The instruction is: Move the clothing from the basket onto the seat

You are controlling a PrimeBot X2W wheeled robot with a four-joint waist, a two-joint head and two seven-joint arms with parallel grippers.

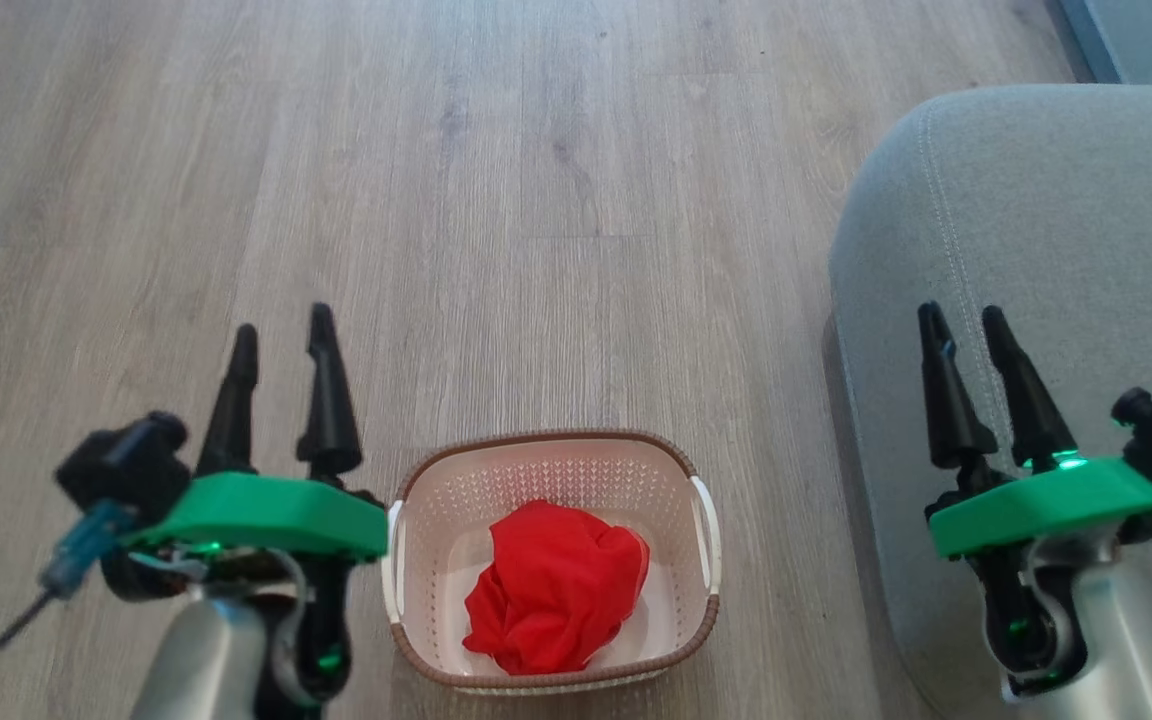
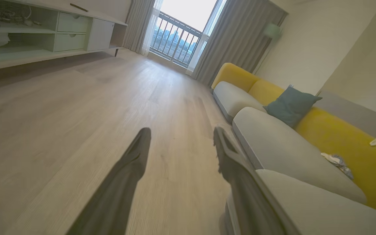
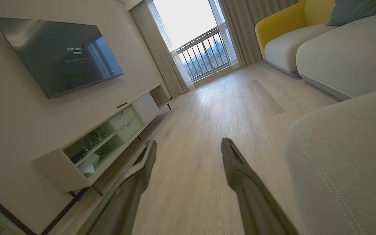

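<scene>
The left gripper (image 1: 283, 322) hangs over the wooden floor (image 1: 536, 200) at the lower left of the head view, close beside the left handle of the basket (image 1: 546, 437). Its two dark fingers (image 1: 328, 400) stand apart with a clear gap between the tips. Nothing lies between them, and in the left wrist view the same gap shows bare floorboards.

The right gripper (image 1: 961, 312) hangs at the lower right, over the near edge of the seat (image 1: 1066, 220). Its fingers (image 1: 946, 400) are likewise parted and hold nothing (the right wrist view shows floor in the gap, with the grey cushion and its stitched seam close on the right). Whether this gripper touches the fabric below it I cannot tell.

The basket stands on the floor between the two arms, near the bottom edge of the head view, and neither pair of fingers reaches into it. The clothing (image 1: 556, 585) lies inside as one crumpled bright red bundle, toward the near wall. Whether that is one garment or two I cannot tell. The seat lies to the basket's right, with a strip of floor between them.

In the left wrist view the sofa has a yellow backrest (image 2: 338, 137) with a teal cushion (image 2: 290, 104) leaning on it. The right wrist view shows a wall-mounted television (image 3: 57, 55) above a low cabinet (image 3: 109, 137)
</scene>
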